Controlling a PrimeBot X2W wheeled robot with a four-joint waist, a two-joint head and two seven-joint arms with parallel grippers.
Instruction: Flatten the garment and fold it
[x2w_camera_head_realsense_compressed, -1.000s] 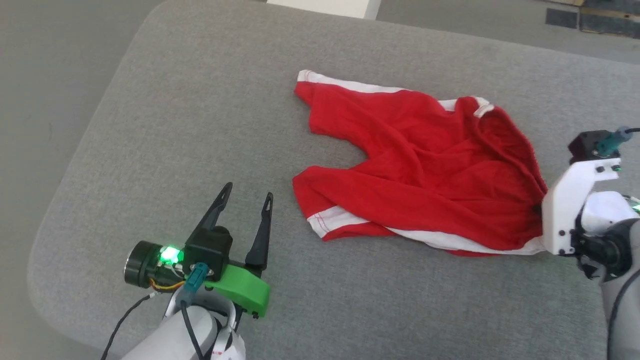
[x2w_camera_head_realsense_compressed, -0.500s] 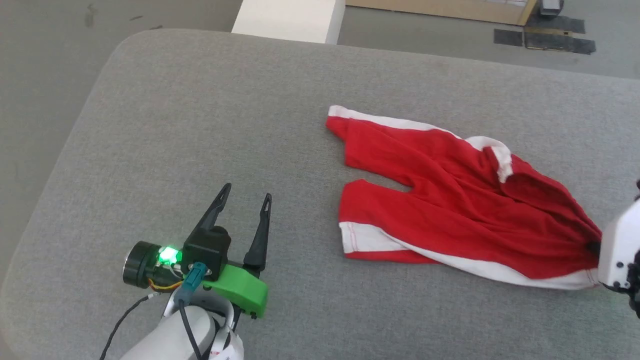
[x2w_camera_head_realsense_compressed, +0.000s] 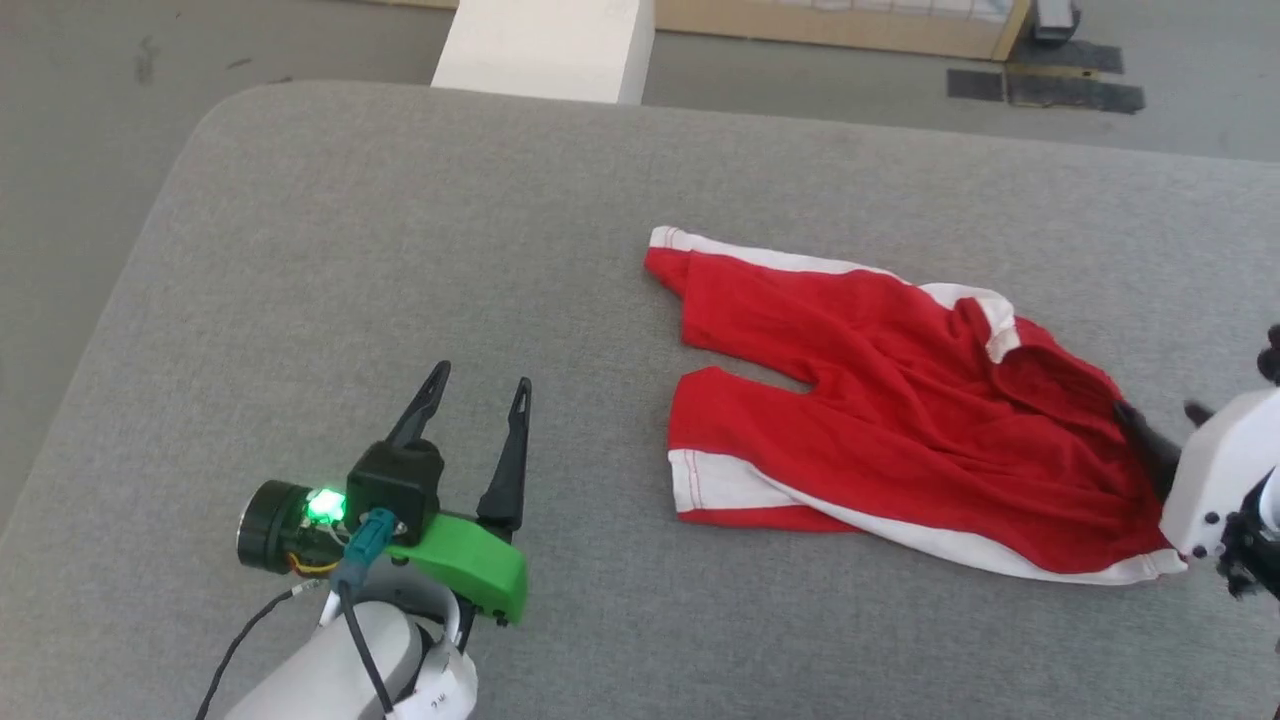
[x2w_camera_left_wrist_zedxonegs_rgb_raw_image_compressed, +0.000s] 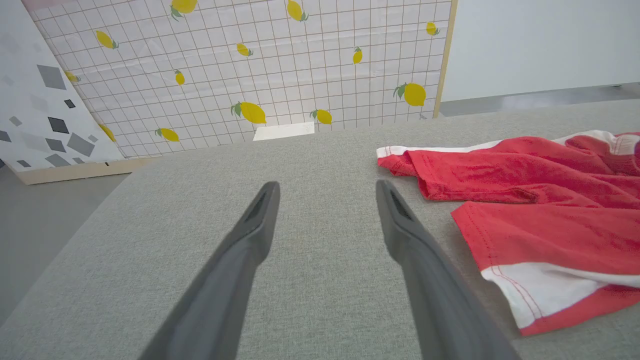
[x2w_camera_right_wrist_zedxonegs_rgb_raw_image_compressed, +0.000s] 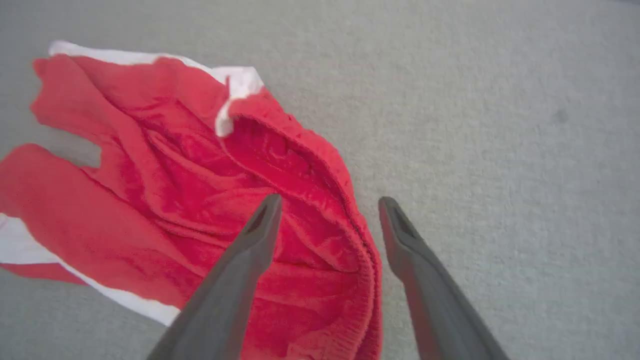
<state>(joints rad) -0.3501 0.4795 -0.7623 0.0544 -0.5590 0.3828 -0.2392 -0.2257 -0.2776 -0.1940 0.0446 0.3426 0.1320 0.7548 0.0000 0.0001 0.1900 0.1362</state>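
Released now, the right gripper (x2w_camera_right_wrist_zedxonegs_rgb_raw_image_compressed: 330, 202) no longer pinches the waistband end of the garment (x2w_camera_head_realsense_compressed: 880, 440) as it did a second ago. Its two dark fingers stand wide apart with nothing held between them. The stretched point of cloth that ran to it has slackened.

At the middle of the right wrist view, one finger lies over the red fabric and the other over the gray padded surface (x2w_camera_head_realsense_compressed: 400, 250). The gathered waistband edge runs down between them. Whether either finger touches the cloth cannot be told. In the head view this gripper (x2w_camera_head_realsense_compressed: 1165, 420) sits at the right edge, just beside the waistband.

The garment lies right of centre in the head view, flat on the padded surface but wrinkled. Its two legs point toward the frame's left and its waistband is bunched at the right. A white stripe runs along the upper edge and another along the lower edge. White trim shows at the lower leg's hem, and a white patch is turned over near the upper right.

The left gripper (x2w_camera_head_realsense_compressed: 480, 380) is at the lower left of the head view on a green mount. It is fully spread and empty above bare surface. In the left wrist view (x2w_camera_left_wrist_zedxonegs_rgb_raw_image_compressed: 326, 186) the garment (x2w_camera_left_wrist_zedxonegs_rgb_raw_image_compressed: 540, 225) lies at the right, near that gripper but apart from it.
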